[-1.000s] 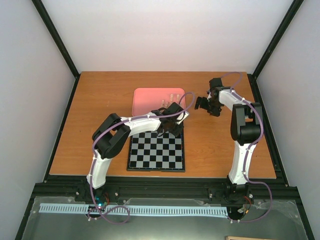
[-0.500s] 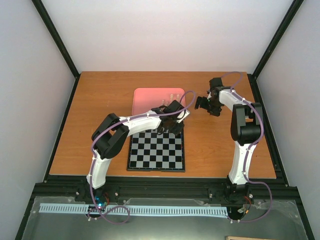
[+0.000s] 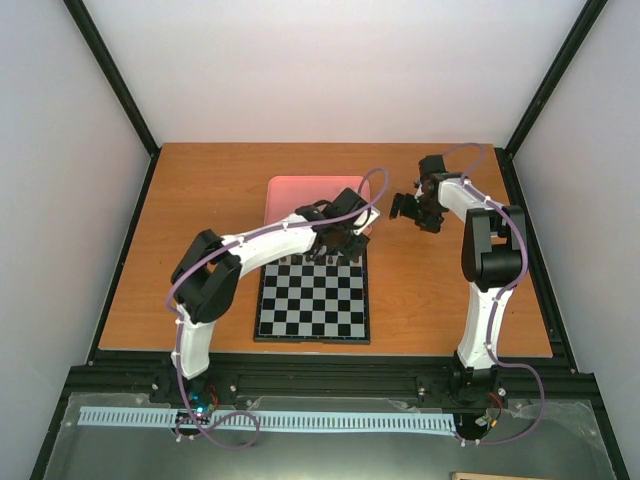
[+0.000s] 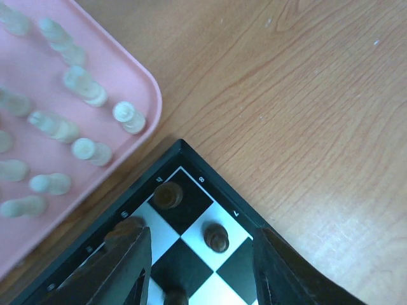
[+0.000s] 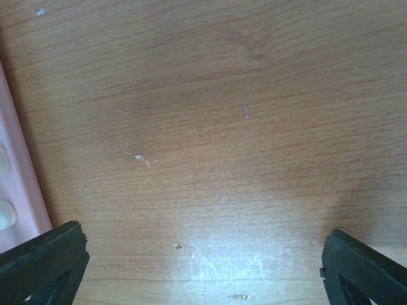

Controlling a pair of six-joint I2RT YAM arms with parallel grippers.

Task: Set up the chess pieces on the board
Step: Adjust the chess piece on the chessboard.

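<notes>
- Now the left arm (image 3: 270, 240) is raised higher over the back of the board (image 3: 312, 305) than a second ago: its elbow has shifted slightly toward the left, and its wrist is still over the board's far right corner by the tray (image 3: 290, 190).
- Over that same second the left fingers (image 4: 130, 270) have spread; they stand apart with nothing clamped, one on each side of the corner squares.
- By contrast, the right arm (image 3: 480, 250) has not shifted; its right fingers (image 5: 44, 260) hang wide apart over the bare bench (image 5: 222, 127), with the tray's rim just at the edge of that view.
- Flat on the bench, the board lies between the two arms, its sides square with the bench edges and its far edge just beside the near edge of the tray.
- From the left wrist, one board corner points up toward the tray rim, close to it, but with a strip of bench between.
- Upright on the squares nearest that corner stand the dark pieces (image 4: 168, 195), seen from above, each on its own square and apart from the fingers.
- One dark piece shows at the bottom edge, between the two fingers, touching neither.
- Inside the tray sit the pale pieces (image 4: 129, 116), scattered and well spaced; whether they stand or lie on their sides I cannot tell.
</notes>
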